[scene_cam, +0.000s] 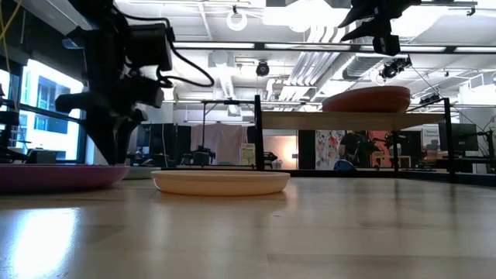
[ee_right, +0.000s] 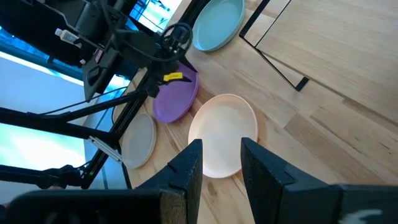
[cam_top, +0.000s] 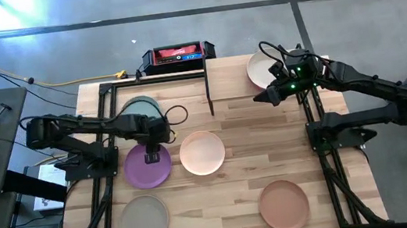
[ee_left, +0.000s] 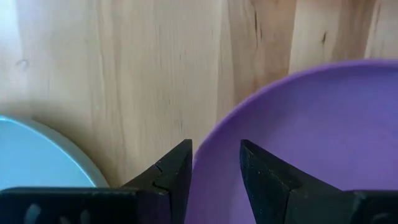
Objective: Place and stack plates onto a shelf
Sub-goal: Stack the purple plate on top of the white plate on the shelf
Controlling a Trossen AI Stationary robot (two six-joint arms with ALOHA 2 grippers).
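Shelf [cam_top: 261, 75]: one cream plate [cam_top: 261, 69] already on its right end.
Left of shelf: teal plate [cam_top: 139, 107].
In front of shelf: purple plate [cam_top: 148, 168], peach plate [cam_top: 202, 152], beige plate [cam_top: 144, 220], terracotta plate [cam_top: 283, 204], all unstacked.
Left gripper [cam_top: 154, 153]: released, jaws straddling the purple plate's rim.
Right gripper [cam_top: 263, 98]: released, empty, above the shelf's front edge.

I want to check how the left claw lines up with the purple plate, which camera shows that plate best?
The high view: the whole purple plate shows there, with the left claw over its rim. The left wrist view gives only part of the plate close up, the low view an edge-on sliver, and the right wrist view a distant, partly hidden plate.
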